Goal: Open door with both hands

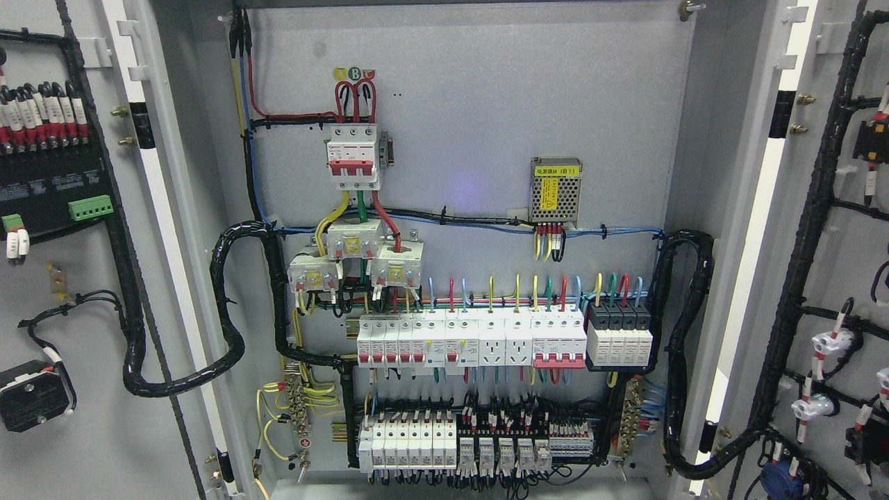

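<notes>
Standing swung wide, the left door (pixel 76 278) and right door (pixel 833 278) frame the open cabinet (pixel 472 104). Their inner edges leave the breaker rows (pixel 472 340) exposed. No robot hand shows, so neither hand's state can be told.

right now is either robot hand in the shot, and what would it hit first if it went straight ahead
Neither robot hand shows in the head view, so no pointing direction can be read. Both doors, left door and right door, already stand open. Straight ahead of the camera lies the back panel with its breaker row.
</notes>
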Controlling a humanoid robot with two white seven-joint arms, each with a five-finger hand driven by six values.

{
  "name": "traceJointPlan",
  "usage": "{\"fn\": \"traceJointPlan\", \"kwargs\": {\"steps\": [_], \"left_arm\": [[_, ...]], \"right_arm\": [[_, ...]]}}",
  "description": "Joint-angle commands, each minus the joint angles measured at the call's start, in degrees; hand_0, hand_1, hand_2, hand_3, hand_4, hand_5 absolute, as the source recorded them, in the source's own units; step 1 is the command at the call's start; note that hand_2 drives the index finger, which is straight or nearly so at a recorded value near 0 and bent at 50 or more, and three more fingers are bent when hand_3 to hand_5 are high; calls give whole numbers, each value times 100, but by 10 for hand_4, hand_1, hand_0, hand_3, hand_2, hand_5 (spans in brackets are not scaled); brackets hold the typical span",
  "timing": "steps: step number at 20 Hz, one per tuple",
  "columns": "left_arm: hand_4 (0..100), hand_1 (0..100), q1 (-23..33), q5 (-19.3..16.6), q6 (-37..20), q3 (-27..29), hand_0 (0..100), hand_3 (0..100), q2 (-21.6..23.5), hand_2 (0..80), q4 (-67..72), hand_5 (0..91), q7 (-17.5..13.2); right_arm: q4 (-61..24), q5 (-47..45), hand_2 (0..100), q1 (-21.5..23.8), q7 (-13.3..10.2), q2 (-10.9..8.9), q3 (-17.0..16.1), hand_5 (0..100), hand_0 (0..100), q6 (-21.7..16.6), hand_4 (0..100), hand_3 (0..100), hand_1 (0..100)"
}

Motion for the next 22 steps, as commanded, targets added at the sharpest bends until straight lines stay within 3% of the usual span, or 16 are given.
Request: {"fn": "traceJointPlan", "kwargs": {"steps": [1, 15, 22], "left_arm": [[43, 0, -323, -24, 106, -237, 0, 0, 4, 0, 548, 0, -19], [43, 0, -1396, -24, 352, -483, 0, 0, 13, 0, 1743, 0, -27], [43, 0, -1467, -33, 352, -545, 0, 0, 13, 0, 1779, 0, -36]], "right_arm": [[216, -50, 0, -31, 38, -177, -4, 0, 0, 3, 0, 0, 0], [260, -419, 0, -40, 161, -256, 5, 0, 0, 11, 0, 0, 0], [348, -428, 0, -127, 161, -265, 14, 0, 0, 11, 0, 0, 0]]}}
